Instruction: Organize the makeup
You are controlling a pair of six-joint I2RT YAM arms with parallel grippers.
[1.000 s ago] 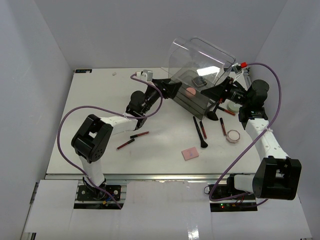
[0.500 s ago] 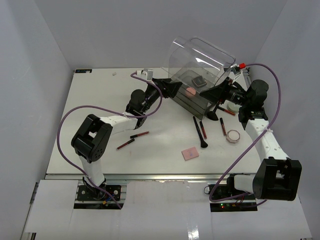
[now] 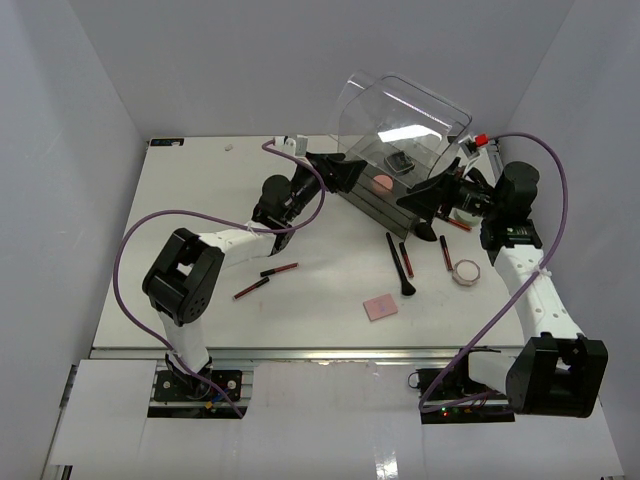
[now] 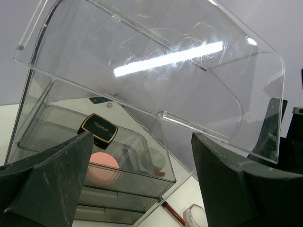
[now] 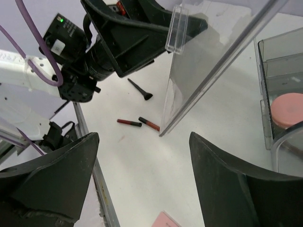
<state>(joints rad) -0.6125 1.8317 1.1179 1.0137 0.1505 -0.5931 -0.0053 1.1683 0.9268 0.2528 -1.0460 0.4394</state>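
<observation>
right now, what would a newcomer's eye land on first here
The tall clear drawer box at the far middle of the table, its lid tipped up, with a round pink compact and a black compact inside. The left gripper and right gripper flank it, jaws open; brushes and pencils lie in front.

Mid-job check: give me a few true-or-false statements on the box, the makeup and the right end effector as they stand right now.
1. The lid of the clear drawer box is raised. True.
2. The flat pink square lies inside the box. False: it lies on the table, in front of the box.
3. A round pink compact sits in the box's top tray. True.
4. The right end effector is clamped shut. False: its jaws stand open with nothing between them.
5. Two slim pencils lie on the table near the left arm. True.
</observation>
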